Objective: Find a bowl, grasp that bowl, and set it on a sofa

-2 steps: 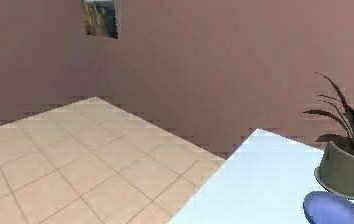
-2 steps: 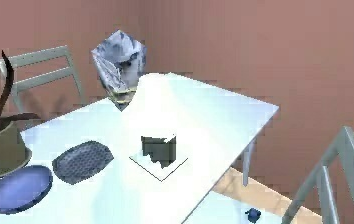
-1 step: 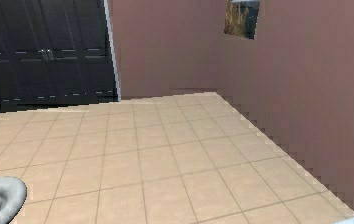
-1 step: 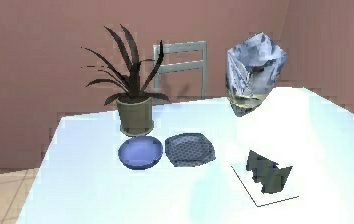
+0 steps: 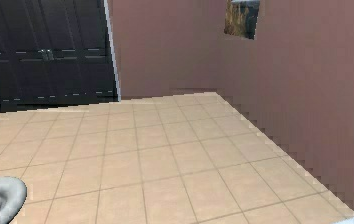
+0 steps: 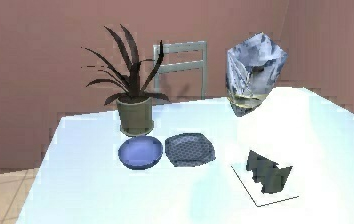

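Observation:
A blue round shallow bowl (image 6: 140, 153) sits on the pale table (image 6: 85, 185) in the arm side view, left of the middle. It lies just in front of a potted plant (image 6: 135, 100) with long dark leaves. Right beside the bowl lies a dark grey squarish dish (image 6: 189, 149).
A crumpled silvery bag (image 6: 253, 70) stands at the table's far right, and a dark folded object (image 6: 266, 170) rests on a white sheet near the front. A grey chair (image 6: 181, 66) stands behind the table. The forward view has tiled floor (image 5: 155, 150), dark double doors (image 5: 47, 50), a wall picture (image 5: 243, 18) and a grey rounded thing (image 5: 0, 200).

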You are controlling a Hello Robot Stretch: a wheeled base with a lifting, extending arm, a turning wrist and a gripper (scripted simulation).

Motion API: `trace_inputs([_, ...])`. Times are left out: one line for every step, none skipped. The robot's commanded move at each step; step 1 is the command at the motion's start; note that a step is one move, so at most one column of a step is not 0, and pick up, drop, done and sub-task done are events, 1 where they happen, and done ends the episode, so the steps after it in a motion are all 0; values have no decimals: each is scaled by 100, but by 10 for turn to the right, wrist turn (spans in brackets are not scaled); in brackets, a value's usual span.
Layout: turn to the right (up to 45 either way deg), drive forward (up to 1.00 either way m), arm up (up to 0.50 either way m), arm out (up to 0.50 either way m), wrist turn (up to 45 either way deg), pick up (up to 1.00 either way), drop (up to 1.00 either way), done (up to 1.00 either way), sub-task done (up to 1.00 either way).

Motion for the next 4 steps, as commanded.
trace_inputs([0, 0, 38, 0, 0, 0, 0, 0, 0])
trace_inputs([0, 0, 0, 34, 0, 0, 0, 0, 0])
trace_inputs([0, 0, 0, 0, 450, 0, 0, 0, 0])
trace_inputs([0, 0, 0, 0, 450, 0, 0, 0, 0])
